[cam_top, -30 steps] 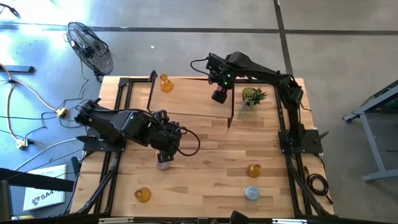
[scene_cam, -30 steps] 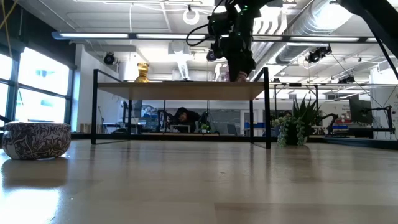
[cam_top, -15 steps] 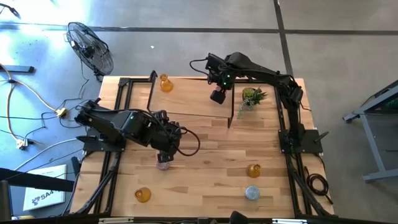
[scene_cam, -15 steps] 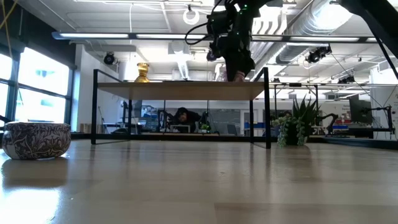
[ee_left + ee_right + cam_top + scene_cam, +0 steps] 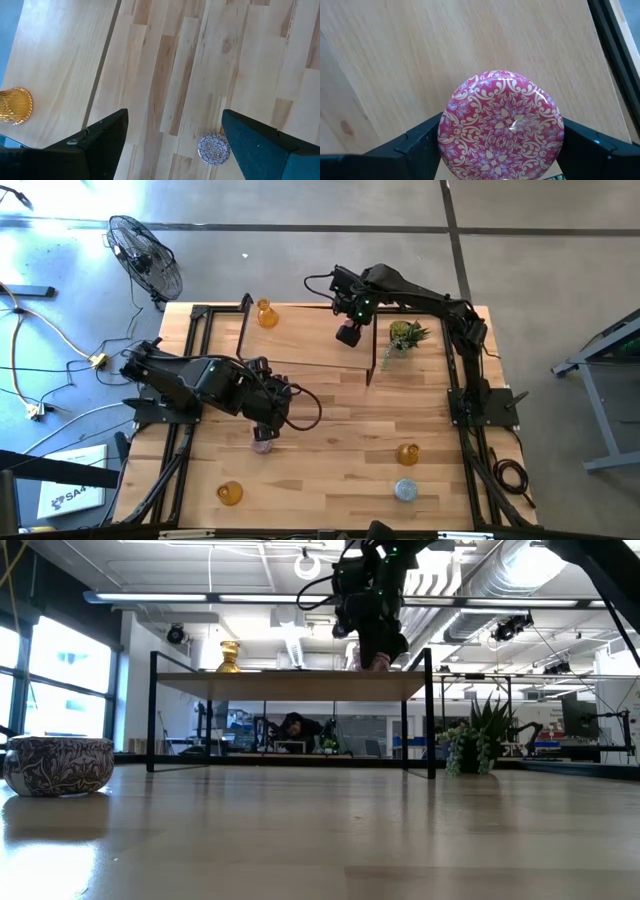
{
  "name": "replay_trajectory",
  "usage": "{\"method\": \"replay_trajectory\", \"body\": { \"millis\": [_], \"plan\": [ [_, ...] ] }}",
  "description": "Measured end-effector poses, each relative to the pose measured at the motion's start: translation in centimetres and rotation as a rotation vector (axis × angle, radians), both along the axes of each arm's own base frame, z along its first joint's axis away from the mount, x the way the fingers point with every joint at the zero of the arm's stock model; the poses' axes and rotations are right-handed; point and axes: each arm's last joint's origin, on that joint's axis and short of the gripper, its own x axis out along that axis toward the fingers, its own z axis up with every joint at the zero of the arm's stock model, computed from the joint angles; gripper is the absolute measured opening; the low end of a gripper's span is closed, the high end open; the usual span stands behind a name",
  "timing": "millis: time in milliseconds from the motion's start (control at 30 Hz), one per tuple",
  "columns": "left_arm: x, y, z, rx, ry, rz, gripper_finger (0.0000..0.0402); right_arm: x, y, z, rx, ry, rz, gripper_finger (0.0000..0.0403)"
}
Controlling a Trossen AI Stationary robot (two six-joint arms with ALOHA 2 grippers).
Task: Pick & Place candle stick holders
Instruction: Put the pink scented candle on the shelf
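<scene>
Nearest, well in front of the plant (image 5: 405, 335): blue holder (image 5: 405, 491), with the near amber holder (image 5: 407, 453) just beyond it, both standing on the surface (image 5: 340, 470). Across from those and farther from the plant, the corner amber holder (image 5: 230, 493). Nearer the plant, the loose pink holder (image 5: 262, 445), under the left pincer (image 5: 265, 425), spread and gripping nothing. Just beside the plant, over the shelf (image 5: 300, 345), the right pincer (image 5: 348, 335) pinching the held pink holder (image 5: 501, 125) across its round body. On the shelf, away from the plant, the shelf amber holder (image 5: 266, 313). Glass, so probably light, stiff, slick and breakable; best gripped across the widest part. No candles visible in any holder.
</scene>
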Motion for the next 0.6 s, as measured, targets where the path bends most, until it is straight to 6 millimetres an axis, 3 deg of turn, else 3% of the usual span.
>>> {"method": "replay_trajectory", "body": {
  "millis": [600],
  "plan": [
    [0.04, 0.05, 0.0, -0.004, -0.003, 0.007, 0.0314, -0.18, -0.01, -0.04, -0.021, 0.025, 0.038, 0.0317]
  ]
}}
